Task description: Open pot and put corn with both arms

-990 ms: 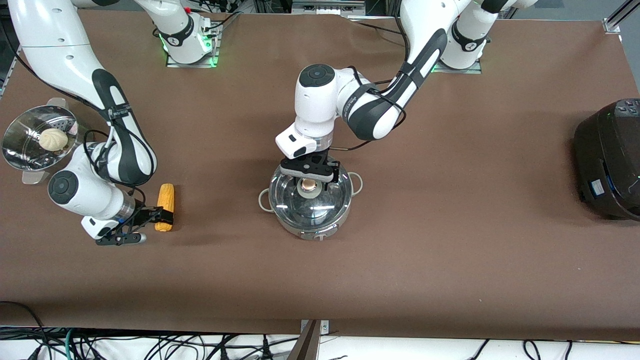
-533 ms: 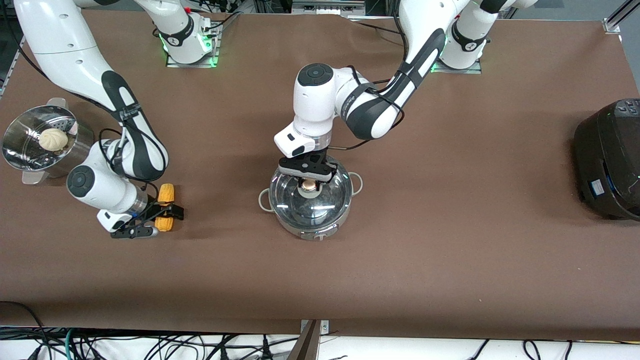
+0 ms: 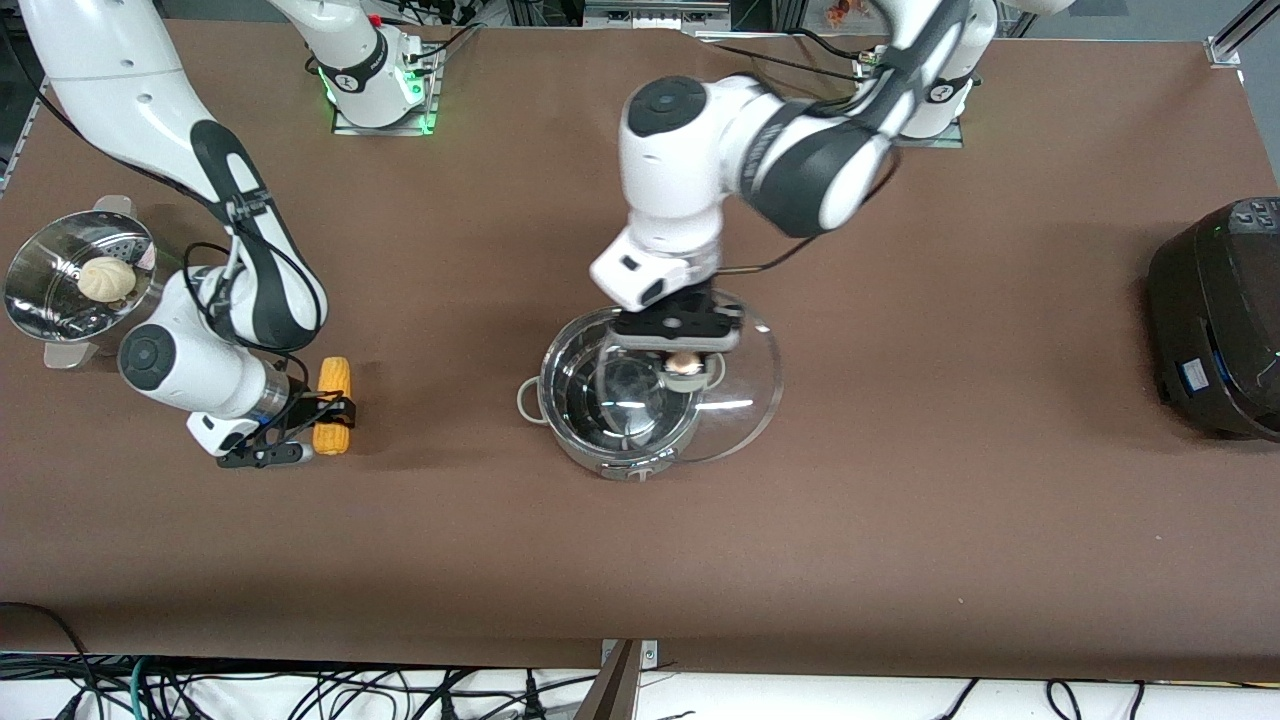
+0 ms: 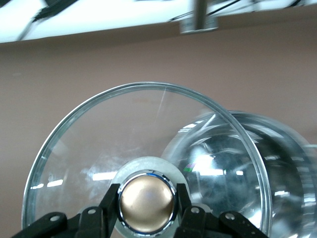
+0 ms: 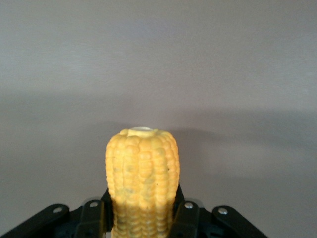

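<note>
1. The right gripper has its fingers clamped either side of the corn, which lies on the table toward the right arm's end. The forearm slopes down, gripper pointing down — set for a lift, I'd say.
2. The pot stands open mid-table.
3. The left gripper pinches the copper knob, hanging the tilted glass lid over the pot's rim, likely clearing the way. The hand points down at a slight tilt.
</note>
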`<action>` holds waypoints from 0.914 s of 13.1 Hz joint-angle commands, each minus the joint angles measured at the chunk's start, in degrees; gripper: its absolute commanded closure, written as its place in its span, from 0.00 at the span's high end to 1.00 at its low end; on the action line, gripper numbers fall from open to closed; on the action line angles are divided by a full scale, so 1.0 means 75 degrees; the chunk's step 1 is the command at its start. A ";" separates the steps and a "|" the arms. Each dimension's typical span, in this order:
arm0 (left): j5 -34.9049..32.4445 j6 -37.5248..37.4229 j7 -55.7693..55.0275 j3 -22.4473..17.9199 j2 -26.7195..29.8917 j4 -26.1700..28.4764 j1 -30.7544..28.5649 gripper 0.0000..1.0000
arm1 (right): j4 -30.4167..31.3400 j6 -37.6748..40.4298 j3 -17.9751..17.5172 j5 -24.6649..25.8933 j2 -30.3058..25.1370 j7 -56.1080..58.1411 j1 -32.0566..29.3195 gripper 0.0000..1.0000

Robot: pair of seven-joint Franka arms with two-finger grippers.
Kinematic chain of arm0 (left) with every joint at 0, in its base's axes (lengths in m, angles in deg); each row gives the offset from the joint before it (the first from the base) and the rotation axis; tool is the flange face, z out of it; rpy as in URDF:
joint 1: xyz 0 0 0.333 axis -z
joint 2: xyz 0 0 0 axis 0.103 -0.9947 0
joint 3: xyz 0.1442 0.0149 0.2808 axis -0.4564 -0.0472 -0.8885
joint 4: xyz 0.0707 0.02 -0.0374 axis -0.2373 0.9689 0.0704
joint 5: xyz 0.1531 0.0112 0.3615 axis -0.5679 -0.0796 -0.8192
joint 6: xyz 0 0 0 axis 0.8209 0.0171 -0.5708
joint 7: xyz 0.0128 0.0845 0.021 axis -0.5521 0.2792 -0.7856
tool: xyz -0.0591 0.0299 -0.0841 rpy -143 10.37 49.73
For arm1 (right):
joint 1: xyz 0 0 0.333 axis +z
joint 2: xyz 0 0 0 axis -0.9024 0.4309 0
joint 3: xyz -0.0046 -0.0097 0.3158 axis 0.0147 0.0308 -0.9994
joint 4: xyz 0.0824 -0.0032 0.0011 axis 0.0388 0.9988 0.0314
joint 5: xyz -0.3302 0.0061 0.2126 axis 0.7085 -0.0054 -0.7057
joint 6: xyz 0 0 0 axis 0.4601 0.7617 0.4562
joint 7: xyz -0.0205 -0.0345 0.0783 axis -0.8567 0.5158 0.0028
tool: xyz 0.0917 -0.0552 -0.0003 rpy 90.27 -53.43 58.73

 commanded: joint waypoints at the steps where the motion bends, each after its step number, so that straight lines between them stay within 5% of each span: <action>1: 0.0908 -0.0786 0.2443 0.0086 0.0525 0.0514 -0.1470 0.03 | -0.0236 0.1210 -0.0091 -0.0134 -0.0791 0.0034 -0.0032 0.00; 5: 0.1087 -0.1083 0.5611 0.0086 0.0631 0.2046 -0.3205 0.07 | -0.1182 0.2196 -0.1563 -0.0064 -0.1262 -0.2078 0.0050 0.00; 7: 0.1075 0.0166 0.5909 0.0086 0.0643 0.3252 -0.3676 0.08 | -0.2084 0.2291 -0.1954 0.0250 -0.0867 -0.3697 0.0795 0.00; 8: 0.1064 0.0904 0.5909 0.0086 0.0666 0.3815 -0.3782 0.16 | -0.2622 0.2292 -0.1954 0.0520 -0.0597 -0.4180 0.1276 0.00; 10: 0.1064 0.1076 0.5909 0.0086 0.0806 0.4067 -0.3924 1.00 | -0.3642 0.2257 -0.1954 0.0733 0.0152 -0.4826 0.2097 0.00; 12: 0.1087 0.0365 0.5874 0.0098 0.1226 0.3834 -0.3924 1.00 | -0.4650 0.2023 -0.1745 0.0919 0.1018 -0.5587 0.2906 0.00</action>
